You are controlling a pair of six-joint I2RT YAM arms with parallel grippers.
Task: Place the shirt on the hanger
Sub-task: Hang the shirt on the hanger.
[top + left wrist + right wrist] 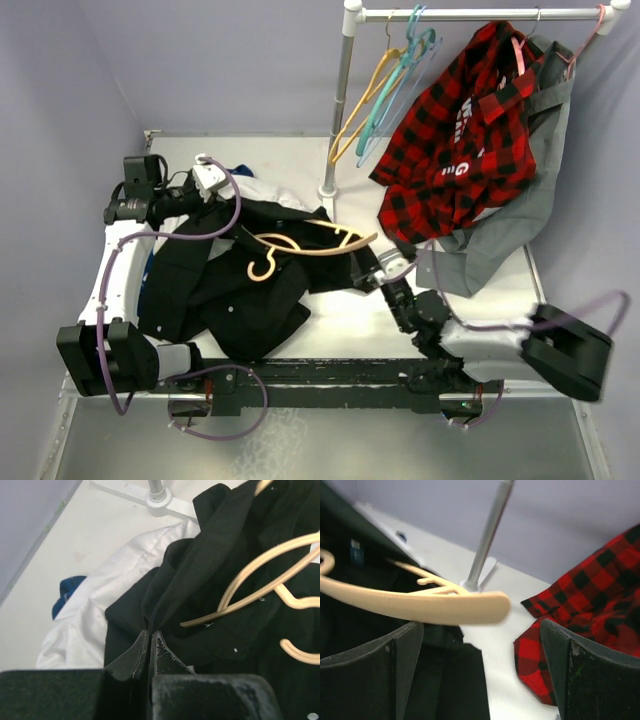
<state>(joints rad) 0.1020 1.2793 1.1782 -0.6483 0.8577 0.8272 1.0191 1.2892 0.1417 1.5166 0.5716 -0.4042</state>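
One hanger (420, 607), tip before spread right gripper (481, 630), left gripper (150, 647) pinching shirt (210, 555)

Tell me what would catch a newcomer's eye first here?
The red-and-black plaid shirt hanging from the rail at the back right stands out most. On the table, a black shirt lies crumpled with a tan hanger on top; the left gripper pinches its fabric, and the right gripper stands open at the hanger's end.

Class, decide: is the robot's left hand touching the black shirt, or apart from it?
Touching. The left wrist view shows the left hand shut, with a fold of the black shirt pinched between its fingertips and no gap visible.
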